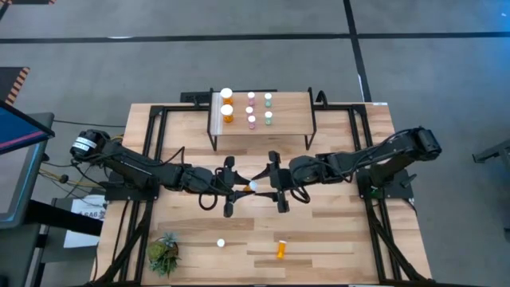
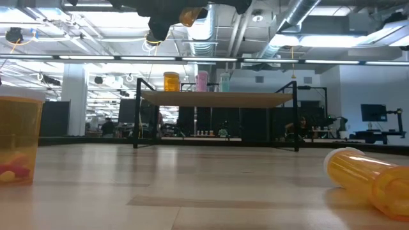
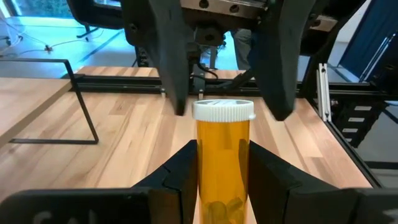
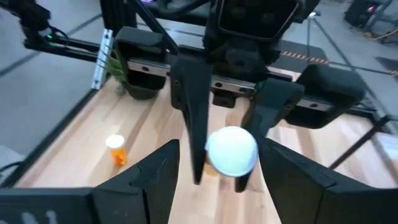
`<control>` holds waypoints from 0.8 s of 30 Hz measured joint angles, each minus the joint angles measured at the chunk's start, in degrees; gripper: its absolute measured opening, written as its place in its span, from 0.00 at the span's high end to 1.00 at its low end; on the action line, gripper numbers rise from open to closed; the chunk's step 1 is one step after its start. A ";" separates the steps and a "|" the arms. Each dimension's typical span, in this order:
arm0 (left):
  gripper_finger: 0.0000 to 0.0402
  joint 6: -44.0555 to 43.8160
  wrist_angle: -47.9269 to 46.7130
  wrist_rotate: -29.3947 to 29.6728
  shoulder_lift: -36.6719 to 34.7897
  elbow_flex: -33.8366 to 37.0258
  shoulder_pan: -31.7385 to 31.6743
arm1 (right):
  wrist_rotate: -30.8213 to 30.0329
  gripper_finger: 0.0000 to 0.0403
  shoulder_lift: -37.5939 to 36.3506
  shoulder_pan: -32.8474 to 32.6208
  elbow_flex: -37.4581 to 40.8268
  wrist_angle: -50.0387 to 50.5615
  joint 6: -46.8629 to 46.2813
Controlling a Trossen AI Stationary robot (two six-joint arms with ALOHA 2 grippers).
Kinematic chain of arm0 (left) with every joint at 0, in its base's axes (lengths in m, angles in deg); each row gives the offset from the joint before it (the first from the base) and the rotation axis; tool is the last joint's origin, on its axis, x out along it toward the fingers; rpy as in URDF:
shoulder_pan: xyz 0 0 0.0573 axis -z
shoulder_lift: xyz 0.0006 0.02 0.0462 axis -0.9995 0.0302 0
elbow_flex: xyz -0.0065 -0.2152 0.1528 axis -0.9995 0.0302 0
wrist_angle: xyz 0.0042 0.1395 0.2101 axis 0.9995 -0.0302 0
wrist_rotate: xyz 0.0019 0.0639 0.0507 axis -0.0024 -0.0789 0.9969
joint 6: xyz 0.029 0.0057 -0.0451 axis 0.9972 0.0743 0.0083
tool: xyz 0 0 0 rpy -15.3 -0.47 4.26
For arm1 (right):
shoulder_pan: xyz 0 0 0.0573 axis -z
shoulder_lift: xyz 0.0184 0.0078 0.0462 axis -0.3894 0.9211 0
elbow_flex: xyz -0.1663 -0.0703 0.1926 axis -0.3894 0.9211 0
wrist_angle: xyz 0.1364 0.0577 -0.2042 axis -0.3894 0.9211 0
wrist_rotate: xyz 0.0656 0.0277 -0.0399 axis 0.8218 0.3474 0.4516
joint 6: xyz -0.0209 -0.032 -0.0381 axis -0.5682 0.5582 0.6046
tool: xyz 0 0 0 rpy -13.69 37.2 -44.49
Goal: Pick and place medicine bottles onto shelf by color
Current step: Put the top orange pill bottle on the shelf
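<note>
From above, the two dark arms meet over the middle of the table. The left gripper and the right gripper face each other, and a white cap shows between them. The shelf stands at the far side of the table. Seven medicine bottles stand on it: two orange, three pink, two pale green. One small bottle stands near the front edge. An orange bottle lies on its side just beside it. A green plant sits at the front left corner.

From table height, the lying bottle is close on the right and another orange bottle is close on the left. The shelf is far back with bottles on top. An orange bottle hangs high up by the arms.

In the left wrist view, the left gripper squeezes an orange bottle between its fingers. The right gripper's fingers stand apart on both sides of the cap, not pinching it.

In the right wrist view, the right gripper is spread wide around the white cap. The small bottle stands far off.
</note>
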 joint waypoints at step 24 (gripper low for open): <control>0.74 0.50 2.67 -4.13 0.00 0.00 0.00 | 3.02 0.55 0.00 0.65 0.02 -0.75 -1.55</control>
